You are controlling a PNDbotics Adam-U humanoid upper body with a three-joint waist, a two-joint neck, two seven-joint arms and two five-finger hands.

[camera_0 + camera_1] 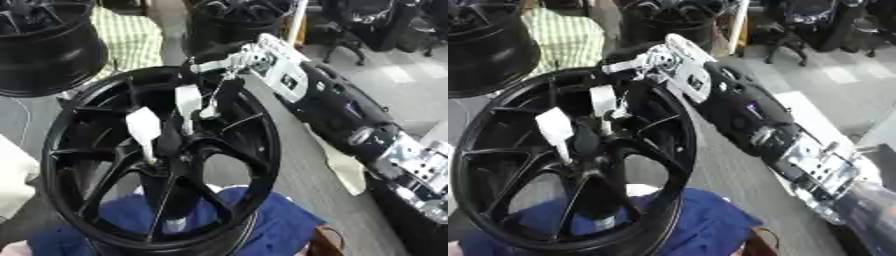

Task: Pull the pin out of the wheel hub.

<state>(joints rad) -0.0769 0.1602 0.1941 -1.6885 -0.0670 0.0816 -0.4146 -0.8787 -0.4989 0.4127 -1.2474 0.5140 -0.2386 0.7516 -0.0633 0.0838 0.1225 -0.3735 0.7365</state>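
A black wheel hub (254, 150) lies flat on a blue cloth (284, 225), its spokes facing up. Two white pins stick out near its centre: the upper pin (187, 100) and a lower-left pin (143, 127). My right arm (337, 107) comes in from the right, and my right hand (241, 59) hovers over the top of the rim, reaching down beside the upper pin. Contact with that pin is hidden among the spokes. My left hand is not in any view.
Other black wheels stand at the back left (44, 45) and back centre (232, 20). A green checked cloth (131, 35) lies between them. A cream rag (346, 170) lies on the grey floor to the right, and office chairs (350, 35) stand beyond.
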